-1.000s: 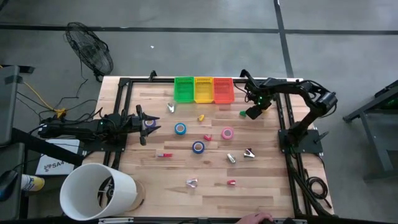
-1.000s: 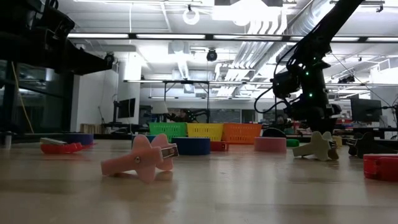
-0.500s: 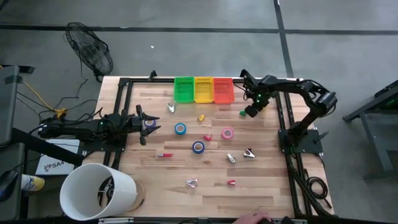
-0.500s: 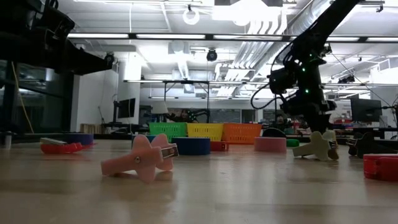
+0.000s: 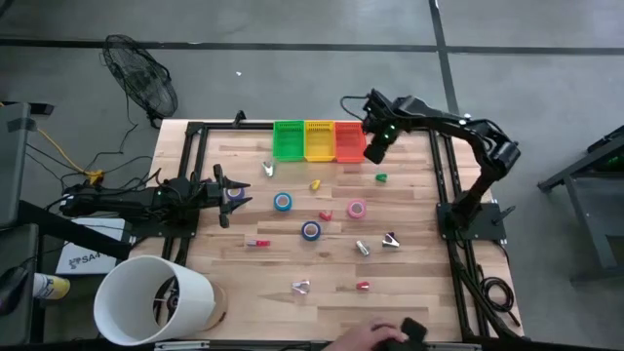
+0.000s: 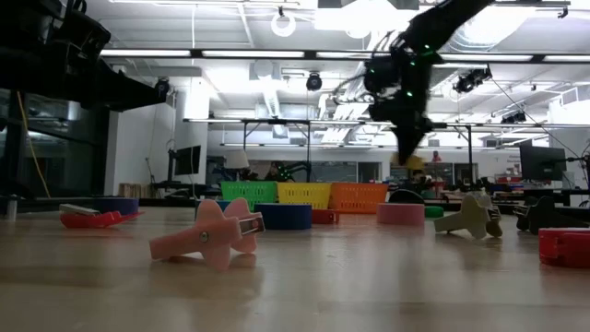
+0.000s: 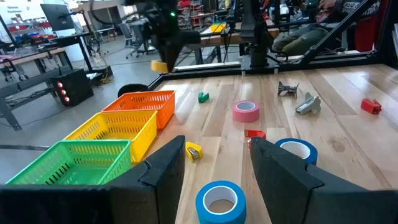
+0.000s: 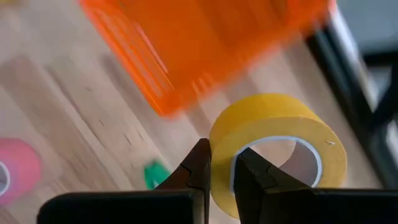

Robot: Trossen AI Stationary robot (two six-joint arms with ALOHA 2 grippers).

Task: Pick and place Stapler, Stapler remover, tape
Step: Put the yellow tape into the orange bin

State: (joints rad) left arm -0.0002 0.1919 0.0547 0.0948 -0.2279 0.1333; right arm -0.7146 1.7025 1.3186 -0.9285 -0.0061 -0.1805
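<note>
Right gripper (image 8: pixel 221 171) is clamped on the wall of a yellow tape roll (image 8: pixel 277 140), one finger inside the centre hole and one outside, so the roll hangs off the fingers and is lifted clear of the table (image 5: pixel 292 258). In the high view this gripper (image 5: pixel 376 146) sits a little right of the middle of the table, just beside the right end of the orange basket (image 5: pixel 350 142).

What matters now is the offset to that basket: it lies just to the left of the held roll, and in the right wrist view its orange wall (image 8: pixel 186 43) sits close beyond the roll. In the low view the gripper (image 6: pixel 408 152) is well above the basket rims. A short move left would probably bring the roll over the orange basket; which basket takes tape I cannot tell.

Left gripper (image 7: pixel 214 168) waits at the left side of the table, fingers apart and holding nothing, with a blue roll (image 7: pixel 221 199) just ahead. It is well apart from the baskets; the right arm is much the nearer.
</note>
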